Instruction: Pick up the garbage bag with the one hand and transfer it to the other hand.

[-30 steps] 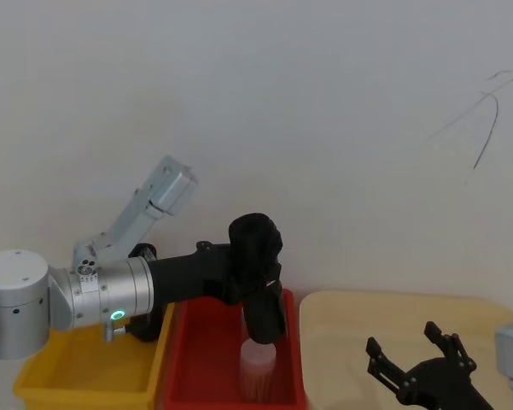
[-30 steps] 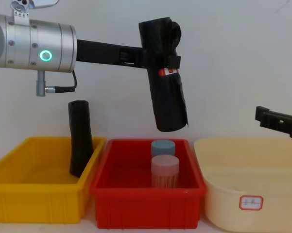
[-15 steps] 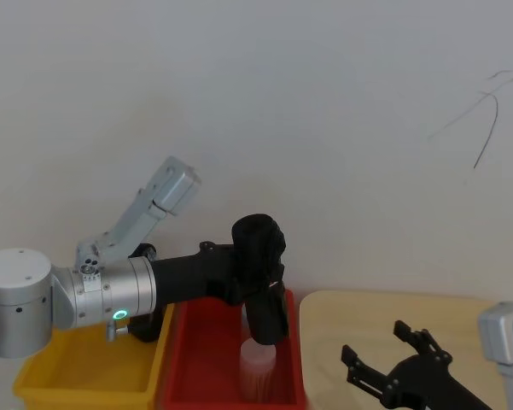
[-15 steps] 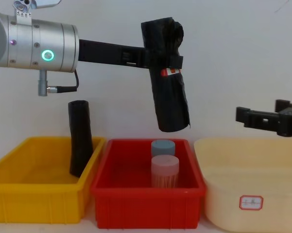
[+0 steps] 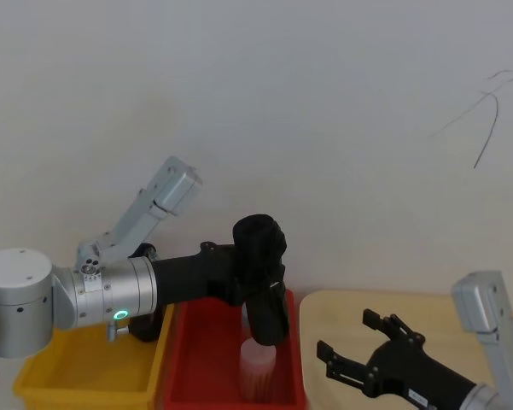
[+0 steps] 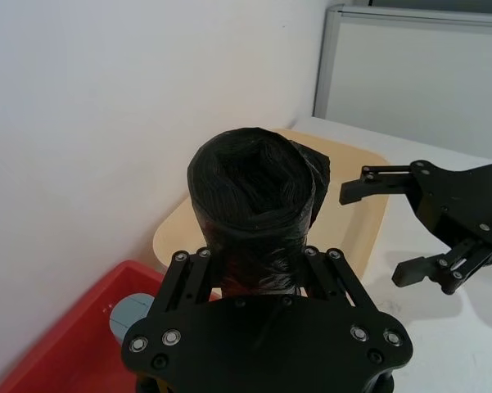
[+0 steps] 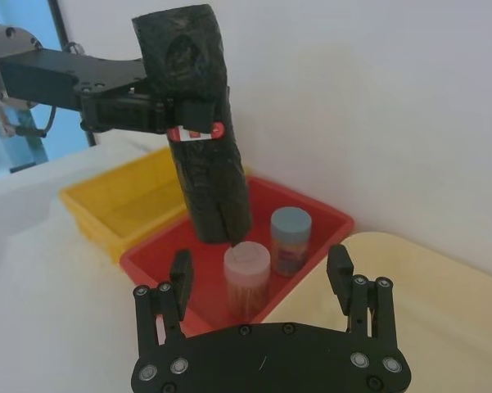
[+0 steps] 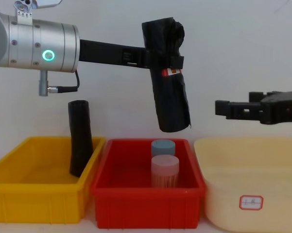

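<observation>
Gripping the garbage bag near its top end, just above the red-and-white label band, with the left gripper, fingers clenched on either side of the roll. Dangling it almost upright, lower end leaning a touch toward the right, high over the red bin and well clear of the blue-lidded jar and the pale jar standing inside. Leaving the whole lower length bare, presumably offering a free stretch for the second grab. Hovering over the cream basin with the right gripper, fingers spread wide and empty, roughly level with the bag's lower half, pointing at it, with a clear gap between. Lining up for the handover, by the look of it: pick-up done, transfer not yet made. Needing next, most likely, a straight close-in around the bare section below the label before any letting go on the left. Ignoring the plain black roll leaning in the yellow bin at far left.
</observation>
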